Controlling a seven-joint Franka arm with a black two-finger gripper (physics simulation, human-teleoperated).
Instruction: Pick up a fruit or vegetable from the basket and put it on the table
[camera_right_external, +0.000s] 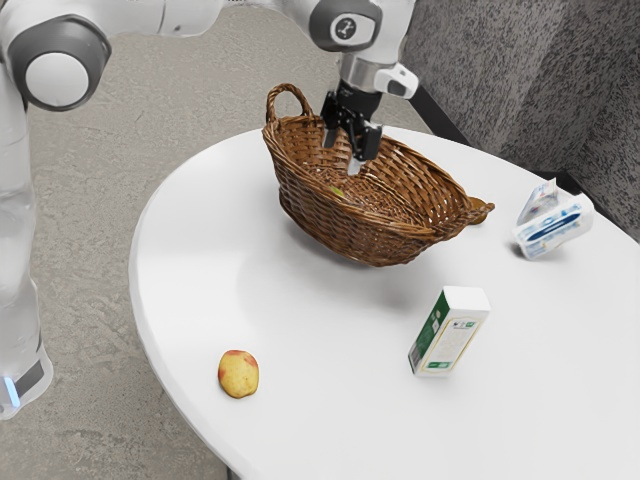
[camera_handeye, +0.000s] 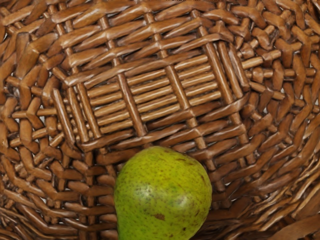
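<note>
Gripper (camera_right_external: 342, 151) fingers spread wide, nil held | over woven wicker bskt (camera_right_external: 350, 228) | smooth, speckled grn pear (camera_handeye: 162, 192) inside

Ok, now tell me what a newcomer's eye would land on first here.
Probably the big brown wicker basket on the white table, with the open black gripper at its mouth. Next, the bright green pear lying inside it, vivid against the brown weave in the wrist view. Then the yellow-and-red fruit, alone on the tabletop near the edge, toward the exterior view's lower left.
</note>
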